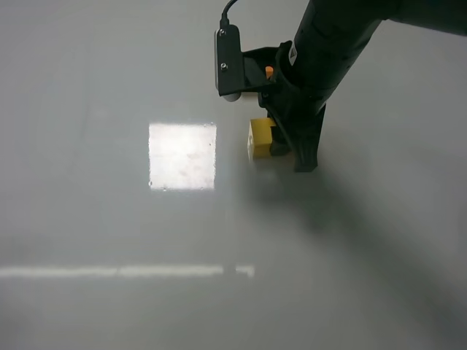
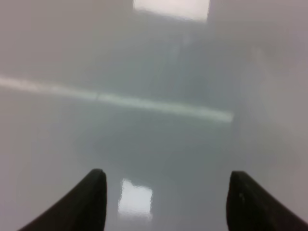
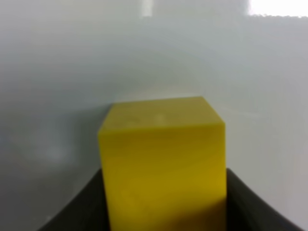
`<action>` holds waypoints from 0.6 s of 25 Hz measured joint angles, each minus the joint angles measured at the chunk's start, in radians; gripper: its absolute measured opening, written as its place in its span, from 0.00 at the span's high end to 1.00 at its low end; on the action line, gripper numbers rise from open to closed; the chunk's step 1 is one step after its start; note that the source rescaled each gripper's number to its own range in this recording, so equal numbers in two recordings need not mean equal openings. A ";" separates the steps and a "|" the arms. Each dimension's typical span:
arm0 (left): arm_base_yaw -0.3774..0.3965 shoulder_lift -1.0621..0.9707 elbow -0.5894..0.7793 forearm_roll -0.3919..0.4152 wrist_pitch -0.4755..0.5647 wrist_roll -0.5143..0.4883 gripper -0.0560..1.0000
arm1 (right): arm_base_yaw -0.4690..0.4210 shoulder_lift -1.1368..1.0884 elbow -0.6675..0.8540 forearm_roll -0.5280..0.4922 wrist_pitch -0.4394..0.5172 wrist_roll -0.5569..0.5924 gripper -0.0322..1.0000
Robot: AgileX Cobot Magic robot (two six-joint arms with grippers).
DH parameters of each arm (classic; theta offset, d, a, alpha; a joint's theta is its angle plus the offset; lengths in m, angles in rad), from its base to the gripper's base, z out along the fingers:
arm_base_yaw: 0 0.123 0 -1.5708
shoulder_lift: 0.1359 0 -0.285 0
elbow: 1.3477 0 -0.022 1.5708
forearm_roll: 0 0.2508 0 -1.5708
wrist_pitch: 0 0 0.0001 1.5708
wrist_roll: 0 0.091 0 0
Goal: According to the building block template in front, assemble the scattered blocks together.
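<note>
My right gripper (image 1: 286, 146) reaches down from the upper right and is shut on the yellow block (image 1: 259, 138), one of the scattered blocks. In the right wrist view the yellow block (image 3: 163, 154) fills the space between the two dark fingers (image 3: 82, 209). A small orange patch (image 1: 268, 71) peeks out between the wrist camera and the arm. I cannot tell whether it belongs to the template or to a loose block; the arm hides the rest. My left gripper (image 2: 166, 202) is open over bare table with nothing between its fingers (image 2: 91, 202). It does not show in the exterior view.
The glossy grey table (image 1: 87, 219) carries a bright square of glare (image 1: 182, 155) left of the yellow block and a thin light stripe (image 1: 124, 271) nearer the front. The right arm's shadow falls toward the lower right.
</note>
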 joint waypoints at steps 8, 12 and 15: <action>0.000 0.000 0.000 0.000 0.000 0.000 0.60 | 0.000 0.000 0.000 -0.004 -0.011 0.104 0.96; 0.000 0.000 0.000 0.000 0.000 0.000 0.60 | 0.000 0.000 0.000 0.004 -0.017 0.135 0.96; 0.000 0.000 0.000 0.000 0.000 0.000 0.60 | 0.000 0.000 0.000 0.010 -0.022 0.139 0.96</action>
